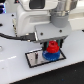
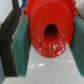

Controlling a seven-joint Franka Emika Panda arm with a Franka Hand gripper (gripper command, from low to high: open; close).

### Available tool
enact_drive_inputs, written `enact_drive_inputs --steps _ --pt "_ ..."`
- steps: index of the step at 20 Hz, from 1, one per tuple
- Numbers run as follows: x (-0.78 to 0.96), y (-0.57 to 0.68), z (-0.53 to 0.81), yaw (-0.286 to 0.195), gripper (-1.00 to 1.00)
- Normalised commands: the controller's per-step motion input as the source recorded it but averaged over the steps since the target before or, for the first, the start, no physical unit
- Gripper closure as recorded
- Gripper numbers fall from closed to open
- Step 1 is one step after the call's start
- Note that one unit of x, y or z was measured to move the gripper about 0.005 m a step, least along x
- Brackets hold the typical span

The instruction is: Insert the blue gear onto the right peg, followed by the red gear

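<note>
In the exterior view my gripper (image 1: 51, 46) hangs over the grey, black-bordered plate (image 1: 34, 58) and is shut on the red gear (image 1: 51, 48). The blue gear (image 1: 51, 56) lies flat on the plate directly under the red one. The right peg is hidden by the two gears. In the wrist view the red gear (image 2: 48, 31) fills the picture, its central hole facing the camera, clamped between my two teal finger pads (image 2: 22, 42). A bit of the blue gear shows at the top left of the wrist view.
The plate lies on a white table (image 1: 15, 70). The arm's white body (image 1: 35, 15) fills the upper part of the exterior view, with a black cable (image 1: 15, 36) running off to the exterior view's left.
</note>
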Motion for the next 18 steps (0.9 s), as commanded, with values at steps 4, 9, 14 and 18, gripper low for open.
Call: enact_drive_inputs --steps 4,9,14,18 --pt "0.01 0.12 0.25 0.0 1.0" --pt "0.11 0.02 0.15 0.0 1.0" --pt "0.19 -0.07 0.06 0.0 1.0" --pt "0.24 -0.08 -0.07 0.0 1.0"
